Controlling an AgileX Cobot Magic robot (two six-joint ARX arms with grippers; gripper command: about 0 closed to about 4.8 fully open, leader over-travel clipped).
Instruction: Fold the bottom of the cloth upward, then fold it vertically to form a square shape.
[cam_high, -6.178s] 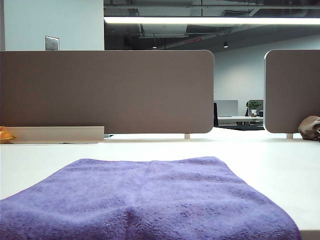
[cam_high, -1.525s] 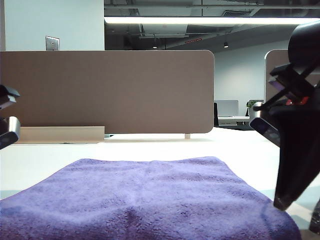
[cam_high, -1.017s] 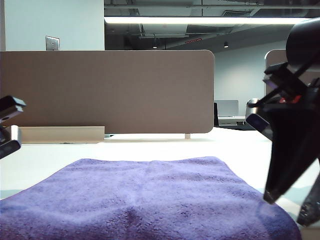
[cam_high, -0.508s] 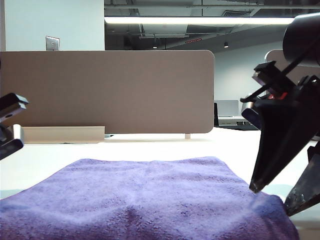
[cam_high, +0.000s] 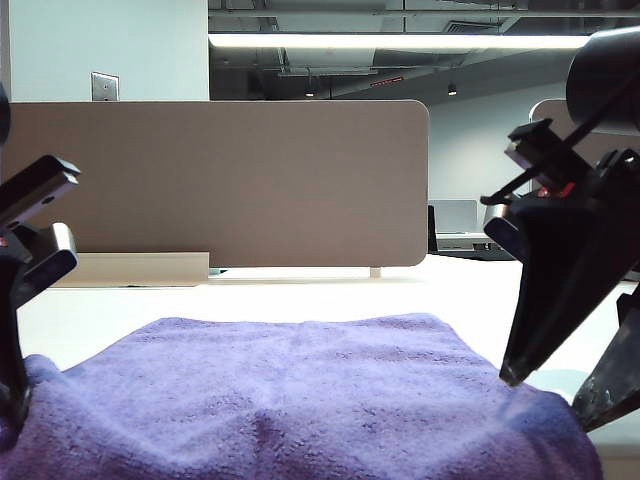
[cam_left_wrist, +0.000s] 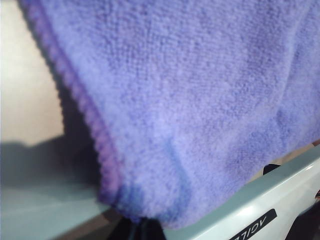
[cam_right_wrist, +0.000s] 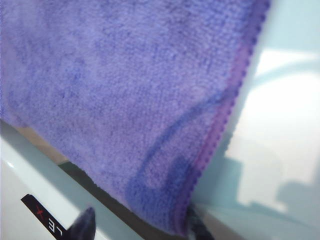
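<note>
The purple cloth (cam_high: 300, 390) lies spread on the white table (cam_high: 300, 295) and fills the near part of the exterior view. At the far left my left gripper (cam_high: 12, 410) is shut on the cloth's near left corner, which is bunched up into a small hump. In the left wrist view the cloth (cam_left_wrist: 190, 100) hangs into the closed left gripper (cam_left_wrist: 142, 229). My right gripper (cam_high: 548, 400) stands open astride the near right corner. In the right wrist view that corner of the cloth (cam_right_wrist: 125, 100) lies between the spread tips of the right gripper (cam_right_wrist: 140, 227).
Two brown partition panels (cam_high: 215, 185) (cam_high: 545, 130) stand along the table's far side, with a white strip (cam_high: 120, 268) at the foot of the left one. A white rim with a black label (cam_left_wrist: 260, 212) (cam_right_wrist: 35, 205) runs along the near edge.
The left gripper has come down and closed on the near left corner, bunching that corner. The right gripper came down and inward over the right corner, then held still, open.
</note>
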